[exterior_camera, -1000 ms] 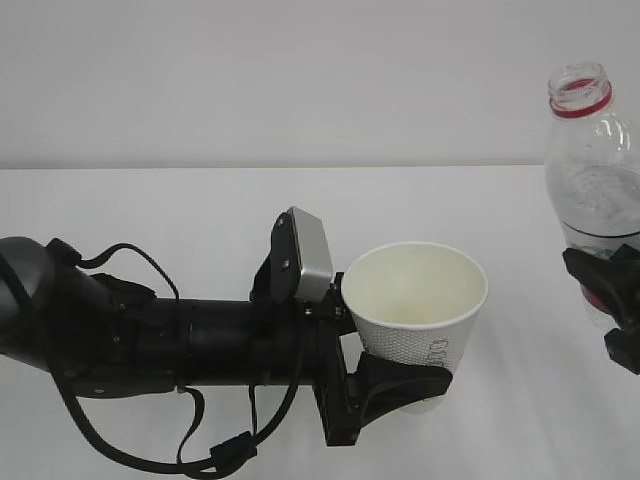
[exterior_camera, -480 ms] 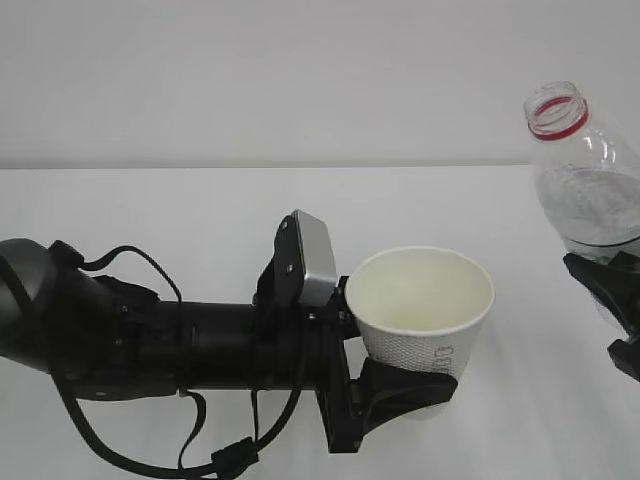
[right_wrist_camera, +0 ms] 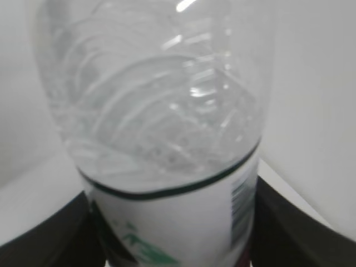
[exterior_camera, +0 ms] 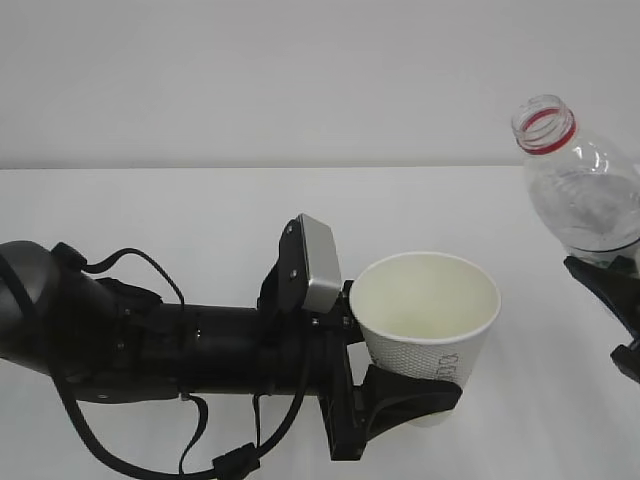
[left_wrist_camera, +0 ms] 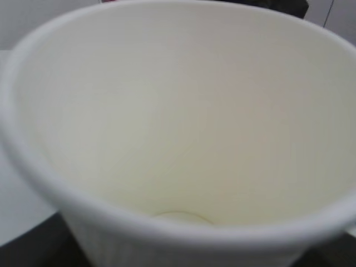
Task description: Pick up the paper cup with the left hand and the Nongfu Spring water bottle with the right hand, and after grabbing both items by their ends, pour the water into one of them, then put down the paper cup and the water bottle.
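My left gripper (exterior_camera: 418,398) is shut on the base of the white paper cup (exterior_camera: 428,330) and holds it upright above the table. In the left wrist view the cup's bare inside (left_wrist_camera: 183,111) fills the frame, and I see no water in it. At the right edge my right gripper (exterior_camera: 612,295) is shut on the labelled lower part of the Nongfu Spring water bottle (exterior_camera: 580,195). The bottle leans left, and its uncapped mouth with the red ring (exterior_camera: 545,125) is up and to the right of the cup. The black fingers (right_wrist_camera: 44,233) flank the bottle's label (right_wrist_camera: 178,222).
A white table (exterior_camera: 200,210) runs to a plain white wall (exterior_camera: 250,80) behind. The black left arm (exterior_camera: 150,340) with its looping cables lies across the lower left. Nothing else stands on the table in view.
The bottle has tilted further left, its mouth moving left and down toward the cup. The cup and left arm have shifted slightly right and down.
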Robot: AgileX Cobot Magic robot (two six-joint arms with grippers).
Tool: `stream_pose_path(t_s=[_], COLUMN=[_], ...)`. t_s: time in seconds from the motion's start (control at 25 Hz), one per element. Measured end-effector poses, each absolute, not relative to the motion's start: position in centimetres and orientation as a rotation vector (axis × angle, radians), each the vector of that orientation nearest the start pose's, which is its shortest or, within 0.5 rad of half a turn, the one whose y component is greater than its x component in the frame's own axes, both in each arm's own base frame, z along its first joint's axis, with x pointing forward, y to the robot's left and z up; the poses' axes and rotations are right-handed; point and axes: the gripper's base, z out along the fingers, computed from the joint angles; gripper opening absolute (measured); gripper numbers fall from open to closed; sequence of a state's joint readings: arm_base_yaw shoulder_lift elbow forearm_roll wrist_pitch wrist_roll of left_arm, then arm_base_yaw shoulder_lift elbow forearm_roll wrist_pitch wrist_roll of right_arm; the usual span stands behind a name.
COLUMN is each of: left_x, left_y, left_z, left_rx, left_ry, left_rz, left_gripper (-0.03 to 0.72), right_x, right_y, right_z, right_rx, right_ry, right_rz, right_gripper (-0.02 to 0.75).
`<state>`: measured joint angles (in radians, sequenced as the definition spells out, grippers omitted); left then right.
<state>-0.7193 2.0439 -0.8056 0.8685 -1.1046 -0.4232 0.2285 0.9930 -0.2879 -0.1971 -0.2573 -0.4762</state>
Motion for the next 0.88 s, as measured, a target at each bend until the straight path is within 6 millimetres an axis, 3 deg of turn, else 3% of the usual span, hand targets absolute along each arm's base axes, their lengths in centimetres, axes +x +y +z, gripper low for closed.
stream_pose_path(t_s=[0.88], left_x=[21.89], left_y=[-27.72], left_z=[11.96], left_rx=[1.258], left_ry=[1.442], left_rz=[-1.141], left_gripper=[0.543], right_x=[17.44], right_y=[4.52], right_z=[22.08], right_rx=[-1.01], right_ry=[1.67], right_rz=[-0.349], right_gripper=[0.492])
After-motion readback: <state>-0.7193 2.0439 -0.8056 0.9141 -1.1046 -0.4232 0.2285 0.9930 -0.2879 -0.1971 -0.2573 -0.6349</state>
